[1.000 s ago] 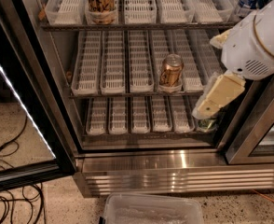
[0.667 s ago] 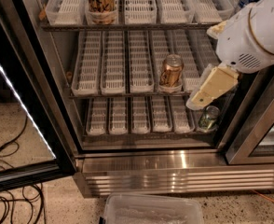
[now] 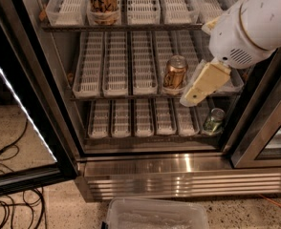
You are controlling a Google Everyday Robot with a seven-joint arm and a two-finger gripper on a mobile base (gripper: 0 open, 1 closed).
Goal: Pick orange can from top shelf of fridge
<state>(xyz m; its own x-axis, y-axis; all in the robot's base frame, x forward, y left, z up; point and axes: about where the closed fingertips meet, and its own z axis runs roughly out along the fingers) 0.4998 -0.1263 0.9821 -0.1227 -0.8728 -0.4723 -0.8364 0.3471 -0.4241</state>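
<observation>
Cut off by the upper edge, the tall slim orange-tan drink can (image 3: pixel 102 4) stands on the dark wire top shelf (image 3: pixel 178 26), while the cream-coloured gripper (image 3: pixel 192 95), before the middle rack (image 3: pixel 121 98), masks a white slotted tray's (image 3: pixel 198 51) front end.

Matt cream plastic gripper (image 3: pixel 192 97) hangs before the glossy brushed-steel fridge (image 3: pixel 178 171).

The fridge (image 3: pixel 178 175) stands open, its black-framed door (image 3: pixel 28 99) swung off to the left, so the front is free to reach into. On the top shelf (image 3: pixel 143 6) the orange can (image 3: pixel 102 1) has bare white trays on both sides, and nothing crowds it. The gripper (image 3: pixel 192 97) hangs lower right before the middle rack, just beside the copper can (image 3: pixel 174 73), with the white arm (image 3: pixel 255 25) bulking across the shelf's right end.
</observation>
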